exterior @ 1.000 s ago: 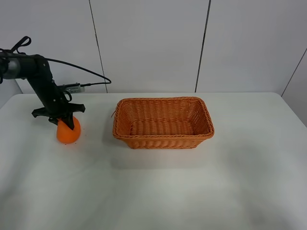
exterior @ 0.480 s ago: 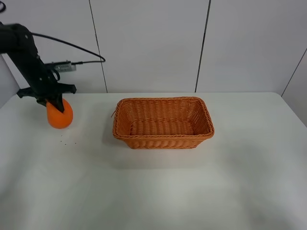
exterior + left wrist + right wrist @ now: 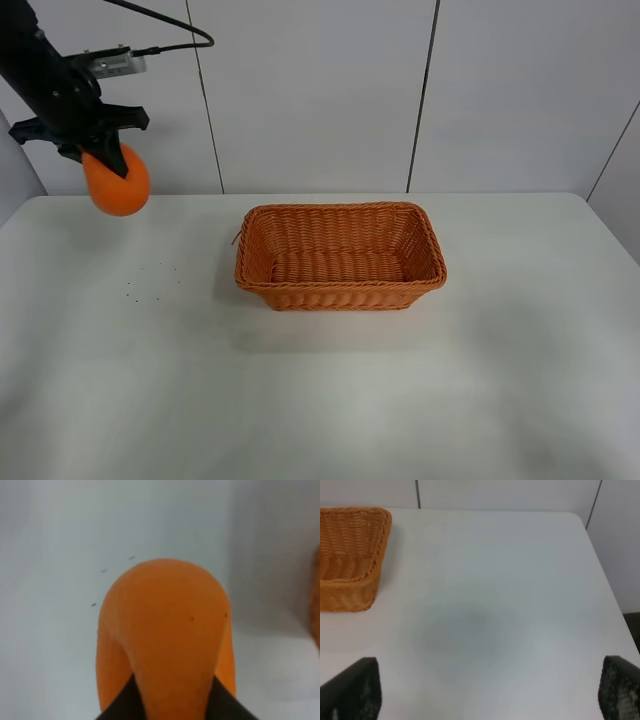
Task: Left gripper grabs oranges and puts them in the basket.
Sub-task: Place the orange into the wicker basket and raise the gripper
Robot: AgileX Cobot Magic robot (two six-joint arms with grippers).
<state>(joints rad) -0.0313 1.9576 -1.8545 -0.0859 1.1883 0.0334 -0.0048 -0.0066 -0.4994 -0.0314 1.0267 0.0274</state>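
Left jaws hold the orange (image 3: 120, 190) above the white table (image 3: 320, 400) (panelled wall (image 3: 310, 90) behind).

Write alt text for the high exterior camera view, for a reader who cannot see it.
The left end effector holds an orange raised clear of a white table, at the view's far left. An empty wicker basket sits on the table near the middle, to the right of the orange.

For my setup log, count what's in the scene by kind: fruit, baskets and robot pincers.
orange: 1
basket: 1
pincers: 2, the left pincer and the right pincer
Total: 4
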